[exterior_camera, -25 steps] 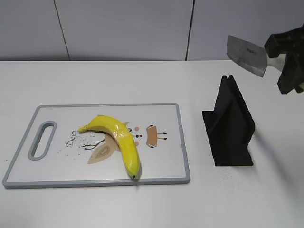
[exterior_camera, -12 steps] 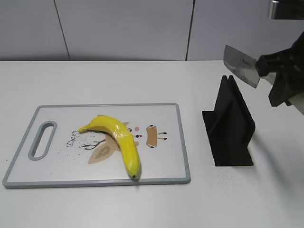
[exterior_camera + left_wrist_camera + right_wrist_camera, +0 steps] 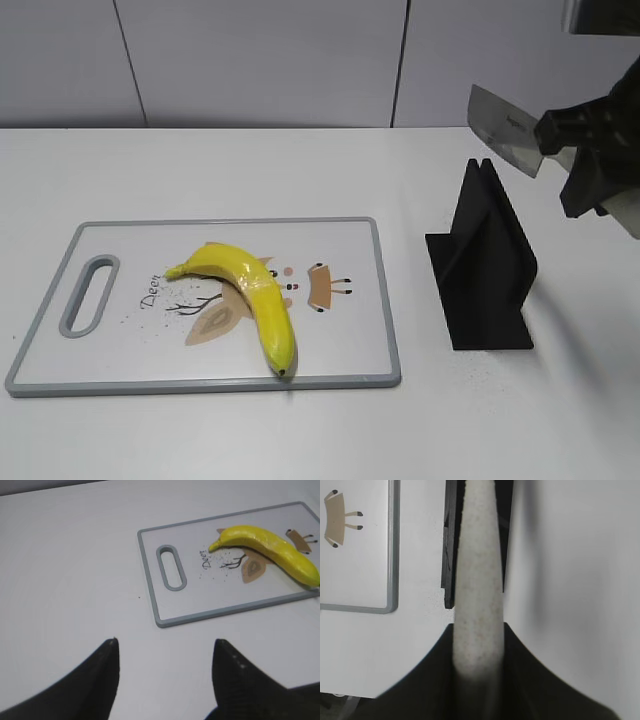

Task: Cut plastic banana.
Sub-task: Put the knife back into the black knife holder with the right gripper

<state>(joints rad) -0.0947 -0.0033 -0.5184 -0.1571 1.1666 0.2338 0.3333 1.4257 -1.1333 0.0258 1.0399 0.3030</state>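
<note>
While the plastic banana (image 3: 250, 297) lies loose on the cutting board (image 3: 120, 352), the right tool (image 3: 572, 135) grips a cleaver (image 3: 503, 129) above the black knife stand (image 3: 484, 268), on the worktop (image 3: 300, 170). Left tool (image 3: 165, 675) hangs spread wide, holding nothing.

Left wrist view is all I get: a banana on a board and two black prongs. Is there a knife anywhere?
Observer: Yes. The right end effector holds a knife in the air, off to the right of the board.
Operator: Is anything between it and the banana?
Observer: A black stand sits on the table just right of the board, below the blade.
Operator: Is the blade touching that stand?
Observer: It seems not. The exterior view shows a gap between the blade and the stand's top.
</note>
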